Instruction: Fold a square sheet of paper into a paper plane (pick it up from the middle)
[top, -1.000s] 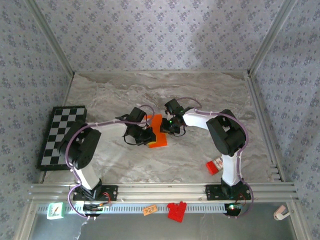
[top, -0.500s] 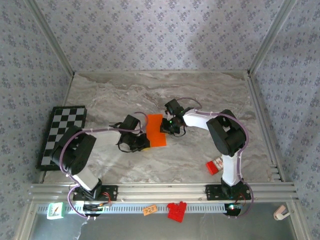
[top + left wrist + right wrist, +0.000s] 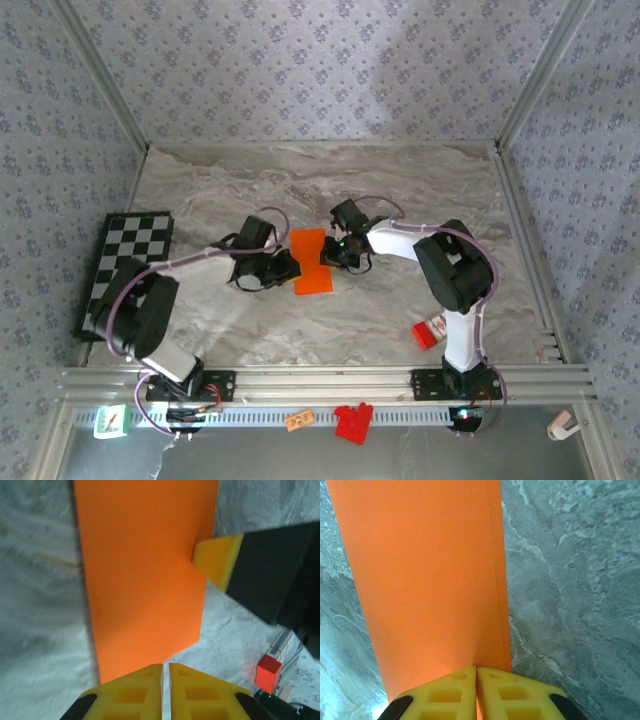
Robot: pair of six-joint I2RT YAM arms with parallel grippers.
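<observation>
Square sheet of paper (image 3: 311,261), folded, right end effector (image 3: 476,669) pinching its edge

The left arm (image 3: 195,265) and right arm (image 3: 400,238) are each wearing white shells between bulky black joints, with thin purple cables (image 3: 268,212) looping alongside. The left gripper (image 3: 165,669) and right gripper (image 3: 476,672) are showing 2 yellow fingers (image 3: 445,692) apiece, moulded with square recesses and backed by rounded black mounts. A green light (image 3: 343,243) is glowing at the right wrist.
</observation>
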